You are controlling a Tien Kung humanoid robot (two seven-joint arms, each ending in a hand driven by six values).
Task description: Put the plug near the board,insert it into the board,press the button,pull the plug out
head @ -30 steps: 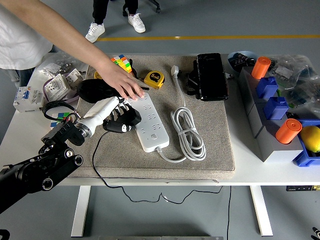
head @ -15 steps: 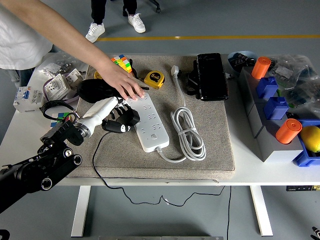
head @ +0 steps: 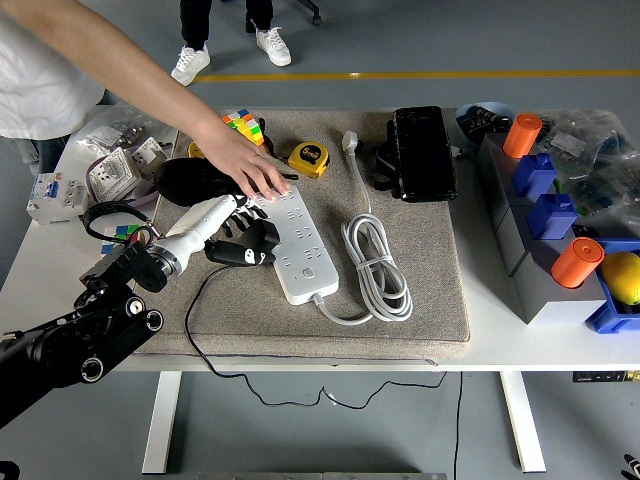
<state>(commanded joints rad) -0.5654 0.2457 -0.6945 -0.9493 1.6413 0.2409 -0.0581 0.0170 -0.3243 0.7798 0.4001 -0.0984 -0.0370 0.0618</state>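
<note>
- The robot's left hand (head: 232, 222), white-shelled with dark fingers (head: 243, 236), is curled around a black plug (head: 243, 252); the fingers close over its top and the body of the plug pokes out below them.
- The plug sits on the left side of the long white power strip (head: 298, 243); I cannot see the pins, so I cannot tell whether they are lined up with a socket or already in one.
- A person's hand (head: 248, 166) rests flat on the far end of the strip, just beyond the robot's fingers, apparently steadying it.
- Risk: the person's hand lies very close to the fingers, so a push inward or upward could bump or pinch it.
- Risk: the plug is right at the strip's left side, so a sideways push on it may shove the strip along the grey mat (head: 420, 270).
- Risk: the thin black cord (head: 200, 345) runs from under the fingers down over the counter (head: 60, 270) edge; if it snags there, it could drag the plug out of the grip.
- Risk: the grip covers only the plug's upper part, so the plug may twist when it meets resistance.
- The coiled white cable (head: 375, 265) lies to the right of the strip, well clear of the fingers. The right hand is out of view.
</note>
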